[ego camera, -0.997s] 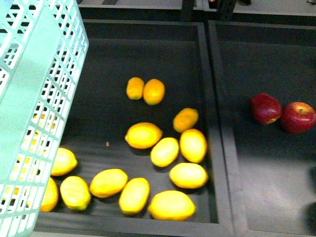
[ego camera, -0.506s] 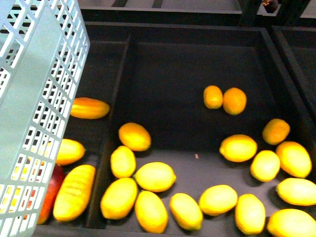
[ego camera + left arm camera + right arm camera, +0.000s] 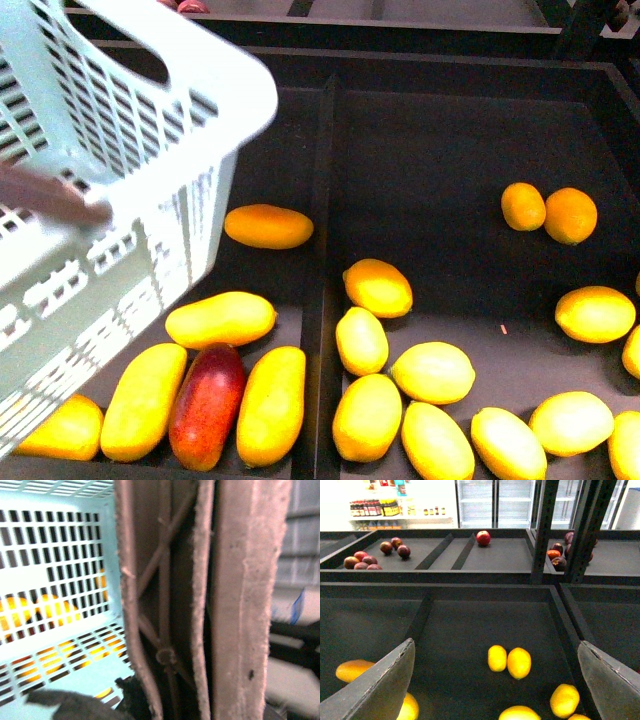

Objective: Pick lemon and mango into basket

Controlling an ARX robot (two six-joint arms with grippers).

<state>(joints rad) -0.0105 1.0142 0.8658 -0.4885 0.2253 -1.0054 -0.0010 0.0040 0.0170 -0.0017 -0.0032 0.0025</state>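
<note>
Overhanging mangoes (image 3: 222,318), tilted basket (image 3: 205,80) rim.

- The basket (image 3: 140,150) hangs at the left, above the left compartment (image 3: 285,180).
- Mangoes (image 3: 221,319) lie in that compartment, some partly under the basket.
- Right of the divider (image 3: 318,250), lemons (image 3: 432,372) crowd the front of the right compartment (image 3: 440,160).
- Two small round fruits (image 3: 523,206) touch each other behind them.

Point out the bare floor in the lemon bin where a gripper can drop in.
Free: the far half of the lemon bin, bordered by the divider, the far wall and the two small orange fruits. A narrower gap runs between those fruits and the farthest lemon. Crowded: the near rows, lemons packed close.
</note>
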